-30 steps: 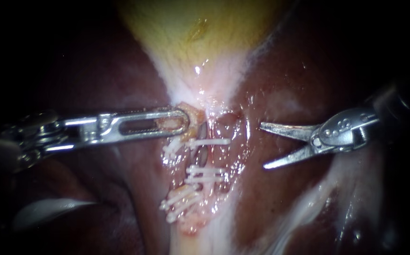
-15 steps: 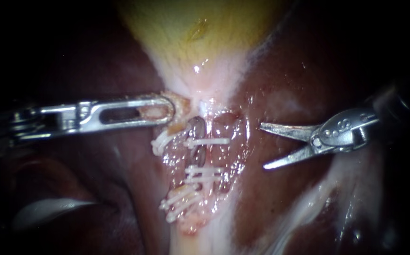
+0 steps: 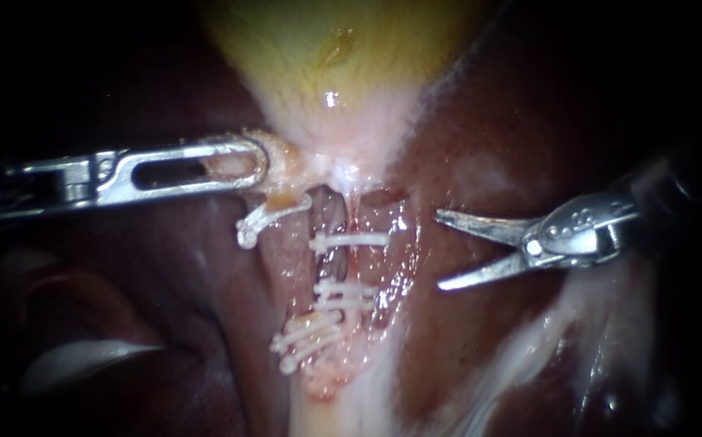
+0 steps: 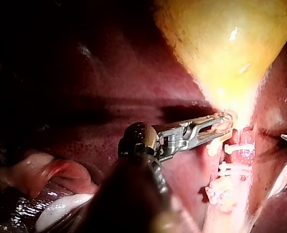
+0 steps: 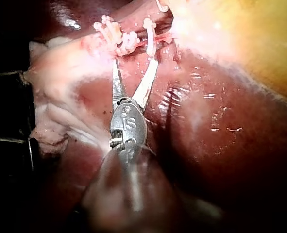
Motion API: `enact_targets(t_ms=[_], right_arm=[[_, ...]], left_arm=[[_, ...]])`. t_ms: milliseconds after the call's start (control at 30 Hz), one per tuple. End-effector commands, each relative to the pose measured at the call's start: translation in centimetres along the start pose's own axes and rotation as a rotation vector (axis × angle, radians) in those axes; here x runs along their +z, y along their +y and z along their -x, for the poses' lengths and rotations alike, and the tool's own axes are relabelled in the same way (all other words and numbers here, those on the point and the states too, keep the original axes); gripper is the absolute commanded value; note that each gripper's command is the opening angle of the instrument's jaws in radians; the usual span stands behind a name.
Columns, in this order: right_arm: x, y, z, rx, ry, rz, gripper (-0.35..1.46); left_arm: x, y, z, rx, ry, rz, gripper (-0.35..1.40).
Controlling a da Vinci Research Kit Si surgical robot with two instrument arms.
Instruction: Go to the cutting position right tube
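Endoscope view, right instrument [image 3: 438,249], claw parted, right tube [image 3: 329,260] ahead, not touching.

Gallbladder [image 3: 343,57] cut off by the top edge, left instrument [image 3: 260,164] shaft lost in darkness, gripped tissue [image 3: 226,166] seen through the slot and around the jaw tip, right instrument [image 3: 437,249] shaft blurred in its wrist view, only blade tips inside the left wrist view.
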Motion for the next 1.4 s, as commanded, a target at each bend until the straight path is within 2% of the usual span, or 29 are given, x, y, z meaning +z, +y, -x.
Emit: enact_targets(t_ms=[33,167,400,600,933,1400], right_arm=[[0.03,-0.02,0.02,0.031,-0.009,-0.017,1.45],[0.18,-0.08,0.13,0.171,-0.054,-0.070,1.45],[0.42,-0.14,0.37,0.338,-0.128,-0.134,1.45],[0.54,-0.06,0.49,0.438,-0.144,-0.167,1.45],[0.80,0.13,0.50,0.498,-0.147,-0.190,1.43],[1.25,0.23,0.45,0.525,-0.126,-0.254,1.43]], left_arm=[[0.00,0.00,-0.01,0.000,0.000,0.002,-0.35],[0.02,-0.01,-0.03,0.001,-0.002,0.004,-0.35],[0.03,-0.03,-0.05,0.002,-0.004,0.005,-0.35],[0.03,-0.03,-0.05,0.002,-0.004,0.005,-0.35],[0.03,-0.04,-0.05,0.002,-0.004,0.006,-0.35],[0.03,-0.04,-0.06,0.002,-0.005,0.006,-0.35]])
